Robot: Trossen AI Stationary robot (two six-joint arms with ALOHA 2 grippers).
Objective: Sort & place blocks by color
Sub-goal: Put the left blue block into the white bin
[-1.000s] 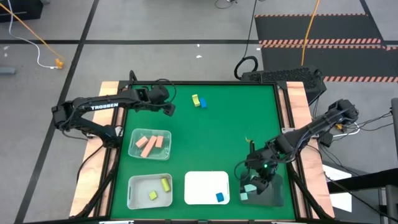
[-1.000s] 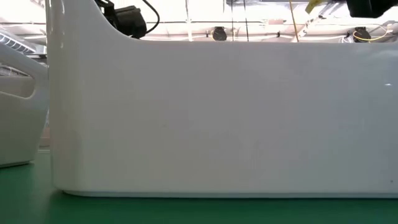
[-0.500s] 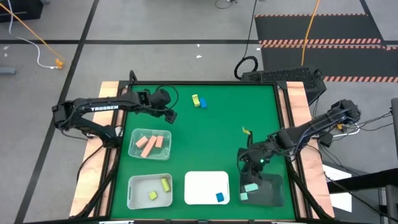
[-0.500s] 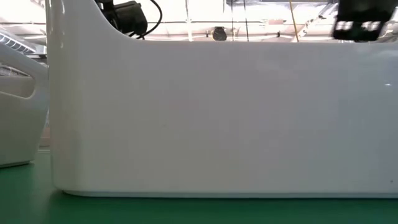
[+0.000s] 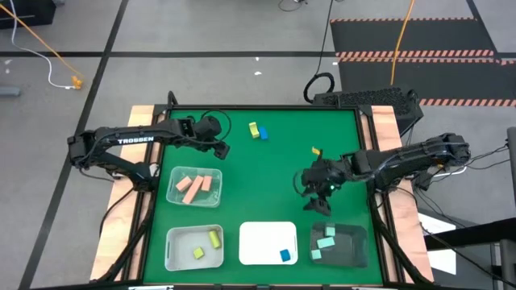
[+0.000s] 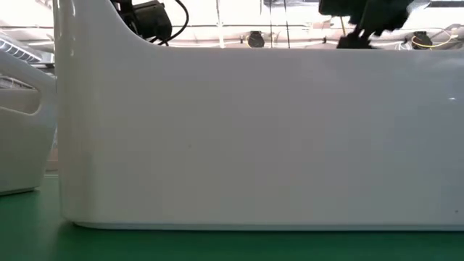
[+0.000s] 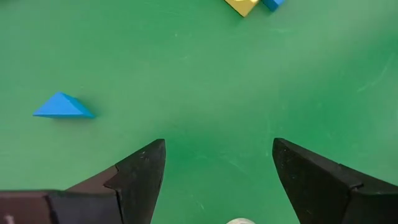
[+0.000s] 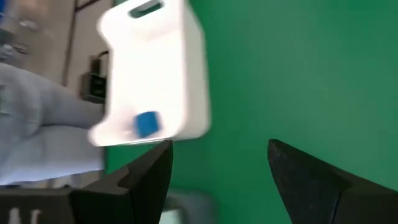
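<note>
We see the white tray (image 5: 268, 242) near the right gripper (image 5: 318, 196), holding one blue block (image 5: 285, 255); the dark tray (image 5: 339, 245) just beside that claw holds mint blocks (image 5: 325, 242). The right gripper's fingers stand apart, holding nothing. The left gripper (image 7: 217, 180), also spread and empty, hovers with a yellow block (image 5: 253, 128) and a blue block (image 5: 263, 134) ahead of it, and a blue wedge (image 7: 62, 106) off to one side. We judge these blocks light, rigid and smooth, so we would pinch each across two flat parallel faces; the wedge's slopes could slip.
</note>
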